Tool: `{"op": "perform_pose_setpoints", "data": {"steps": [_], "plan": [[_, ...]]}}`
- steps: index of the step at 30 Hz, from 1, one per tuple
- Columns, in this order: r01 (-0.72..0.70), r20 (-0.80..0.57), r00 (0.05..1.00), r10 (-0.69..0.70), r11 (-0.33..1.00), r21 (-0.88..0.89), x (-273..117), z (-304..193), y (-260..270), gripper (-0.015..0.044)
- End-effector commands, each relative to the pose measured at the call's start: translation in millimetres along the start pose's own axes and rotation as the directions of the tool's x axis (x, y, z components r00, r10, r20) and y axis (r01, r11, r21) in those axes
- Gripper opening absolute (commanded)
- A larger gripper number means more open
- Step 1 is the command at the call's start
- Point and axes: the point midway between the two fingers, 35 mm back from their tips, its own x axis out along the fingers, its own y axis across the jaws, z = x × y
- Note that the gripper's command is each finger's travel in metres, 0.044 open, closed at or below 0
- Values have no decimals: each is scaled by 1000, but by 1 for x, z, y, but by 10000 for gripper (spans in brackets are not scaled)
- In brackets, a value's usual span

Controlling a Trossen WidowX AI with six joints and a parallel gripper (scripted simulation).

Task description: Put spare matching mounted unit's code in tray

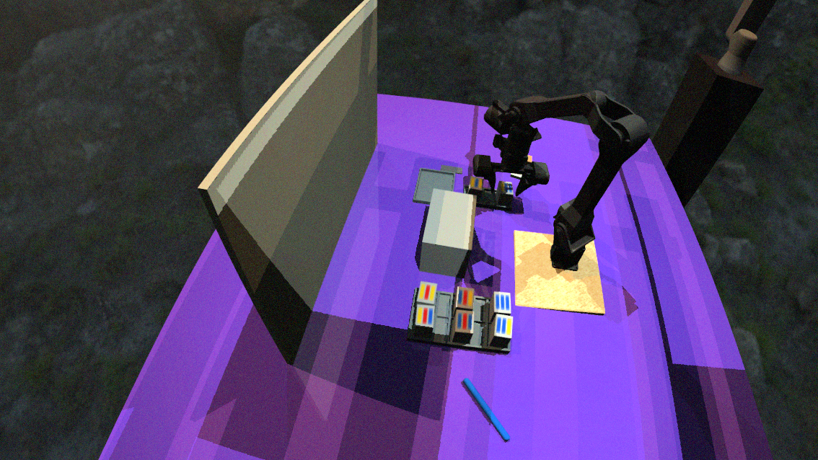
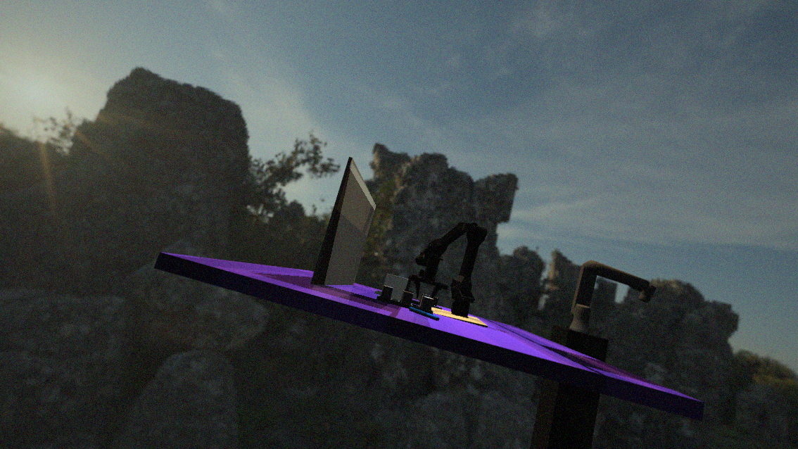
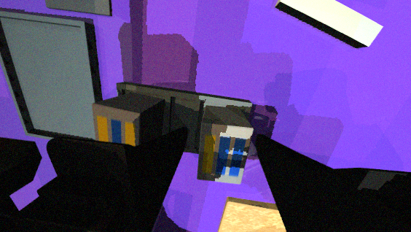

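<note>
My gripper (image 1: 506,191) (image 3: 221,135) is open, low over the small rack (image 1: 487,200) (image 3: 157,93). In the wrist view its fingertips stand on either side of a block striped yellow, blue, blue (image 3: 226,146), with gaps. A block striped yellow, blue, yellow (image 1: 475,182) (image 3: 116,128) sits at the rack's other end, outside the left finger. The grey tray (image 1: 434,184) (image 3: 47,73) lies left of the rack and holds nothing. Several striped blocks stand in the larger rack (image 1: 443,337). I cannot tell which thing is the mounted unit; no code shows on the visible faces of the grey box (image 1: 449,220).
A tall panel (image 1: 309,137) (image 2: 348,229) stands at the left. The grey box is between the two racks. A small grey plate (image 3: 80,5) lies beyond the tray, and a white bar (image 3: 331,20) beyond the rack. A blue stick (image 1: 486,409) lies in front. The arm's base is on a tan board (image 1: 531,294).
</note>
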Motion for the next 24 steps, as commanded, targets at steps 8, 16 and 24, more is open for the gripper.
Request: {"op": "perform_pose_setpoints", "data": {"steps": [8,16,24], "plan": [[3,-9,1000,-3,1000,6,10,-2,-1,300],[4,-6,1000,-4,1000,0,9,-2,-1,162],[4,-6,1000,-4,1000,0,9,-2,-1,70]]}}
